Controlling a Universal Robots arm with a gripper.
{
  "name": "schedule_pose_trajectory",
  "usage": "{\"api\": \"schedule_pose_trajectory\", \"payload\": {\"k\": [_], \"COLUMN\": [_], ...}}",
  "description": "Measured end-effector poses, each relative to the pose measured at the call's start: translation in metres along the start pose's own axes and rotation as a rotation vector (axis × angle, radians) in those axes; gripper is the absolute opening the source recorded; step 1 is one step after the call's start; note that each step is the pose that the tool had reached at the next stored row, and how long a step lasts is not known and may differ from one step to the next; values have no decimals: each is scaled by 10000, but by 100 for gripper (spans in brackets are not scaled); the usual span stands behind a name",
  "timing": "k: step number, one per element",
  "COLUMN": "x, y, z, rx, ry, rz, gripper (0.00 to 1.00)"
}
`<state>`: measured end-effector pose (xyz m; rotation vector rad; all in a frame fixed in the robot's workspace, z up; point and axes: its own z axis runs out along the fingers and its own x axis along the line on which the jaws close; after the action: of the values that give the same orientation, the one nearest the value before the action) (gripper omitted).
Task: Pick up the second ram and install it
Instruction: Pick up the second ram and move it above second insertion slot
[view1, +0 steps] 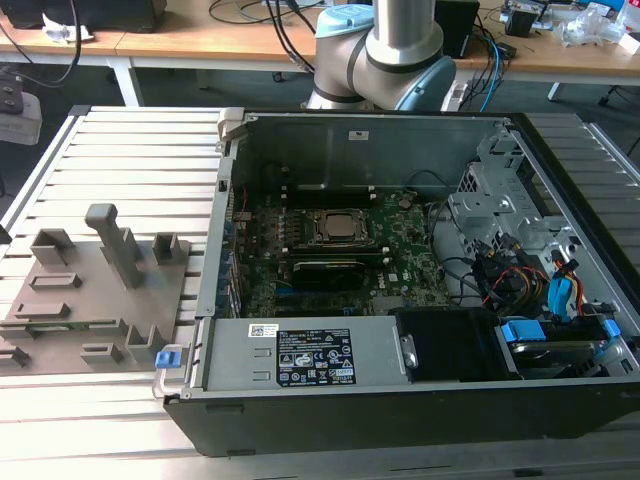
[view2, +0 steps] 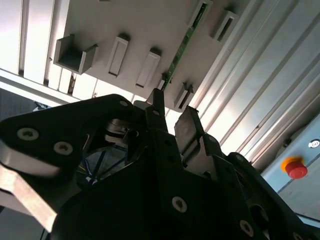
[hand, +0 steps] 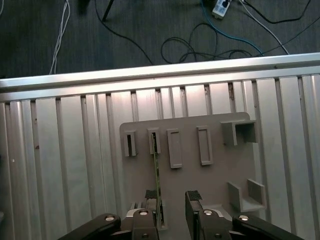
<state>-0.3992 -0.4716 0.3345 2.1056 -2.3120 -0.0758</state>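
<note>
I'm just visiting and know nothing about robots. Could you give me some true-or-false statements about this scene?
1. The second ram stands on edge in the grey fixture plate. True.
2. The gripper is clamped shut on it. False: it is open, with the stick's end below its fingers.
3. The computer case lies open, its motherboard showing. True.
4. The fixture plate sits inside the case. False: it lies on the slatted table beside the case, at the exterior view's left.

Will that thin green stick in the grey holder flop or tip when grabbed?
The second ram looks like a thin rigid board, so probably stiff and light. Standing on edge in the grey fixture, it may tip if pushed sideways.
</note>
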Motion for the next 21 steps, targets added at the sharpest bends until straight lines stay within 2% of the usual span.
{"api": "schedule_pose_trajectory", "payload": {"k": [6, 14, 21], "x": [2, 3, 6], "y": [-4, -7, -12], "z": [87, 153, 266], "rx": [0, 0, -1], "ry": [0, 0, 0], "rz": [0, 0, 0], "gripper": [36, 36, 36]}}
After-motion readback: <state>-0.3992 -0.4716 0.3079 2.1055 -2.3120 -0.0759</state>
